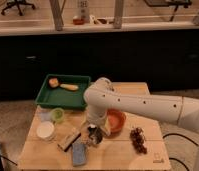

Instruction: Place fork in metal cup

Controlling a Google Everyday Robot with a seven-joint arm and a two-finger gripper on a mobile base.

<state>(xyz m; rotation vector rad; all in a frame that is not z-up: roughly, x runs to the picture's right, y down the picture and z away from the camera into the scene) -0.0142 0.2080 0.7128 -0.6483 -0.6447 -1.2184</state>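
1. A white robot arm reaches in from the right edge of the frame to the centre of a pale wooden table, its elbow bulging above the middle of the tabletop.
2. The gripper points straight down at lower centre, directly over the metal cup, which stands on the table just left of the orange bowl.
3. The gripper stands wide open; it blurs into the cup's rim.
4. The fork cannot be picked out on its own. The spot where gripper and cup meet is too muddled to show whether it lies inside the cup.
5. A green tray sits at the table's upper left, holding a tan wooden-handled brush.
6. Below the tray stand a light green cup and, lower left of it, a white round container.
7. A tan block and a blue object lie just left of the metal cup, towards the bottom edge.
8. A dark clustered item rests on the table at lower right, apart from the bowl.
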